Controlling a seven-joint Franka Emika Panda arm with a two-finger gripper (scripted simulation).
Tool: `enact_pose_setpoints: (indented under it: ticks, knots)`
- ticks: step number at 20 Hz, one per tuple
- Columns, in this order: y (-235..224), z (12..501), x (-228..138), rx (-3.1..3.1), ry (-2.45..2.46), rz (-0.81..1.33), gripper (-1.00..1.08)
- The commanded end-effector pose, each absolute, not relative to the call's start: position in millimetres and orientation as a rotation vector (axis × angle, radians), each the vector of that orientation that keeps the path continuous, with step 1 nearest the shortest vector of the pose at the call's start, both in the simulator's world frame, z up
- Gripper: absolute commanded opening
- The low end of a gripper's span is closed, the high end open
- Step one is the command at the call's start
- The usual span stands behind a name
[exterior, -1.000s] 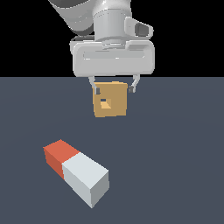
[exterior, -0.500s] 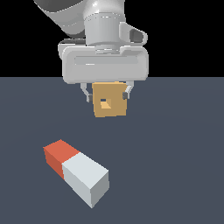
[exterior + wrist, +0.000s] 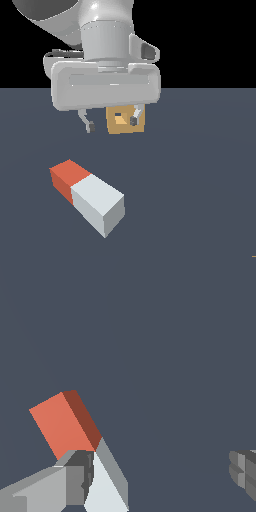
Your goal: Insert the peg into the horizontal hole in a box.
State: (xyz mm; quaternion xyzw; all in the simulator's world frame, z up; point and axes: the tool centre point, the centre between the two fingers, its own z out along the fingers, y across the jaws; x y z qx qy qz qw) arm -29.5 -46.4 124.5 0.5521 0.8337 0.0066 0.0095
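1. Over the last second the arm has swung toward the exterior view's left and come nearer the camera, so its grey hand now fills more of the picture and hides the upper edge of the box (image 3: 125,122).
2. The claw (image 3: 112,123) has its two fingers spread wide apart and holds nothing; one fingertip (image 3: 134,120) shows in front of the box face and the other hangs off to the exterior view's left of the box.
3. The peg (image 3: 87,196) has not moved. It lies flat on the dark floor (image 3: 200,190), well apart from the box and nearer the camera, its red part pointing away and to the exterior view's left, its white part toward the camera.
4. In the wrist view the peg (image 3: 70,423) now sits near one fingertip (image 3: 75,476) — the camera has it in sight, but off to one side, with the other fingertip well clear of it.
5. The hole (image 3: 120,119) is in plain view; it faces the camera on the box's front.
6. My reading: this is the approach to the peg. The shift brings the claw closer to being over it, yet it is not centred — more sideways travel and a descent look needed before any grasp.
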Motion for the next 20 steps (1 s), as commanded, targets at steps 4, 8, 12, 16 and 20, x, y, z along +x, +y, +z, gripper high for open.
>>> enact_pose_setpoints:
  ticks: [4,8,12,16,20]
  knots:
    - [-67.0,112.8,-37.6,1.579,2.699,0.017,1.00]
    - [-82.6,104.3,-41.7,1.471,2.763,0.014,1.00]
    - [-98.7,95.7,-44.5,1.359,2.823,0.011,1.00]
    - [-114.7,87.4,-45.6,1.248,2.877,0.008,1.00]
    - [-127.9,80.6,-45.4,1.156,2.918,0.005,1.00]
